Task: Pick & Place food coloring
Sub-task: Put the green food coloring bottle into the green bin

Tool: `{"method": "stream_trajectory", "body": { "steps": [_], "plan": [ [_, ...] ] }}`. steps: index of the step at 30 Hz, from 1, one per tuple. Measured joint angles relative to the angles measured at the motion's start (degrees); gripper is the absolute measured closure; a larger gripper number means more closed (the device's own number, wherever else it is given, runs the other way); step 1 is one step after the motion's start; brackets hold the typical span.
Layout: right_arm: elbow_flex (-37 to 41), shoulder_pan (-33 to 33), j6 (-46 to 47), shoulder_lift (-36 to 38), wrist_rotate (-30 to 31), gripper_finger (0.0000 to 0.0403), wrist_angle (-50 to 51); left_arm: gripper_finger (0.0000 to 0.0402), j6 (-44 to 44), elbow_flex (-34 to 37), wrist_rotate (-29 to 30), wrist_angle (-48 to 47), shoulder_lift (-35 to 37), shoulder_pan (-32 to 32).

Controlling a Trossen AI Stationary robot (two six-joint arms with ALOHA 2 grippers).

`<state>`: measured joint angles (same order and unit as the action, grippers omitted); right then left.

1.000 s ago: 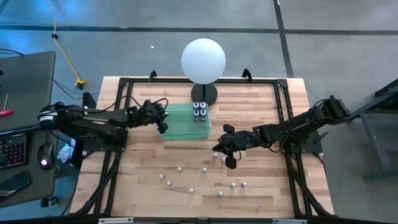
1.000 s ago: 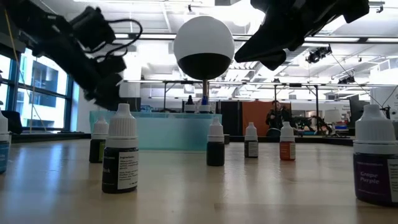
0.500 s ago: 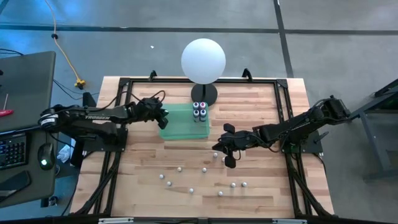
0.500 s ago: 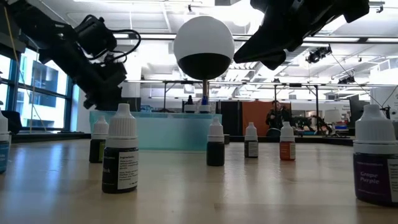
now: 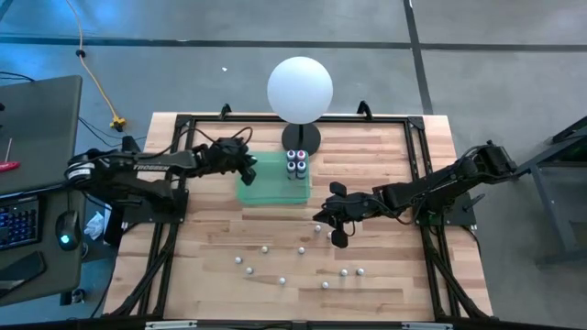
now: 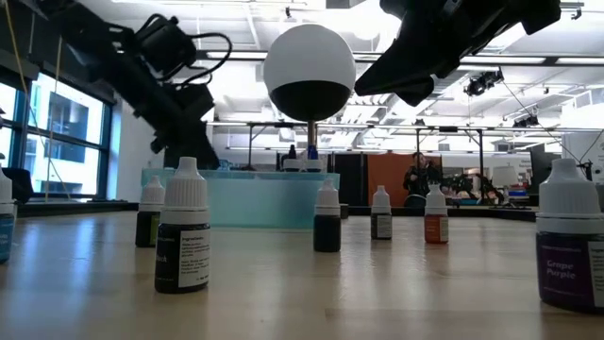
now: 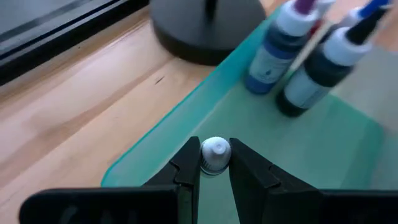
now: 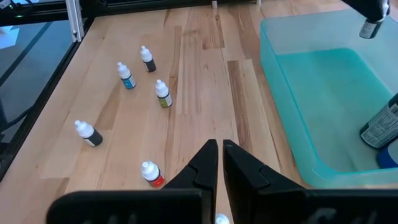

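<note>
The left gripper [image 7: 215,163] is closed on one bottle [image 7: 215,153], held over the tray's [image 5: 266,191] left edge. Its white cap points up toward the wrist cam, so the long axis is approx. vertical. Four bottles [image 5: 295,164] stand upright in the tray's corner near the lamp [image 5: 299,90]. The right gripper [image 5: 323,216] is closed, holds nothing, and hangs over the table [image 5: 385,156] near loose bottles [image 5: 275,266].

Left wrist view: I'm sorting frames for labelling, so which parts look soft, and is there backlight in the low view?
Left wrist view: the bottles in the tray and the lamp base are blurred, while the white cap in the left hand is fairly crisp. Low view: bright windows and ceiling lights leave both arms as dark silhouettes and shade the globe lamp underneath.
</note>
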<state>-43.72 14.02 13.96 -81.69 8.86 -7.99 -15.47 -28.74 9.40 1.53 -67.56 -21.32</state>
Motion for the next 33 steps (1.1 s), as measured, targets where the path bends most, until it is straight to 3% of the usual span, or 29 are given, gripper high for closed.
{"method": "stream_trajectory", "body": {
  "steps": [6,12,22,28,33],
  "plan": [
    [0.00,0.02,-0.02,0.00,0.00,0.0387,0.02,0.0346,1.21,-1.77,-4.15,4.97,-4.26,1.23],
    [-0.02,0.01,0.02,0.00,0.00,0.0387,-0.01,0.0346,1.08,-2.28,-2.07,15.31,-14.08,2.17],
    [-0.02,0.02,0.07,0.00,0.00,0.0386,-0.04,0.0346,3.29,-14.55,-2.91,10.47,-27.91,2.23],
    [-0.02,0.02,0.01,0.00,0.00,0.0386,0.09,0.0342,2.58,-18.96,-0.01,5.30,-31.64,2.23],
    [-0.02,0.01,0.00,0.00,0.00,0.0386,0.39,0.0309,2.51,-19.75,0.52,5.32,-32.09,2.23]
  ]
}}
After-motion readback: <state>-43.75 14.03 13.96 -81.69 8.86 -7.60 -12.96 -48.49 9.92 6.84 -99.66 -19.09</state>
